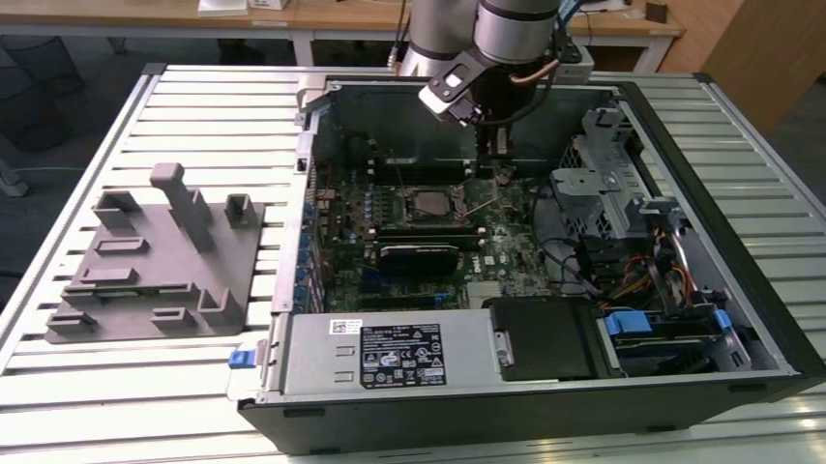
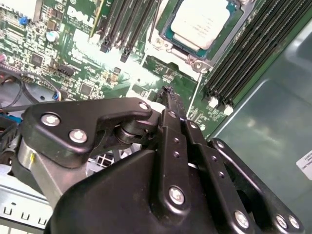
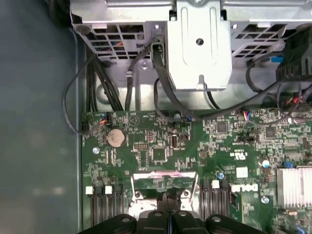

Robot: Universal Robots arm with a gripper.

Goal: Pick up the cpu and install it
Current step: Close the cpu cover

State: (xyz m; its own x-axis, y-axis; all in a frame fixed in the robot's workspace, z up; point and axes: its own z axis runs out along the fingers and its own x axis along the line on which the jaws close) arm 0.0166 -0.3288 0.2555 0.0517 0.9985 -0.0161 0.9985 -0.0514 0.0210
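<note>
The cpu (image 2: pixel 202 22), a flat square chip with a pale silvery top, lies in the black socket frame (image 2: pixel 192 56) on the green motherboard. In the exterior view the socket (image 1: pixel 432 203) is in the middle of the open computer case (image 1: pixel 722 242). My gripper (image 1: pixel 497 166) hangs over the board just to the exterior view's right of the socket and slightly behind it. The black fingers (image 2: pixel 170 105) are pressed together and nothing shows between them. In the first wrist view the fingertips (image 3: pixel 168 202) point down at the board between the memory slots.
A grey plastic tray (image 1: pixel 155 261) with upright blocks stands on the slatted table at the exterior view's left. Inside the case are memory slots (image 2: pixel 243 63), a drive cage (image 3: pixel 197 44) with black cables (image 3: pixel 161 92), and a power supply (image 1: pixel 387 353) at the front.
</note>
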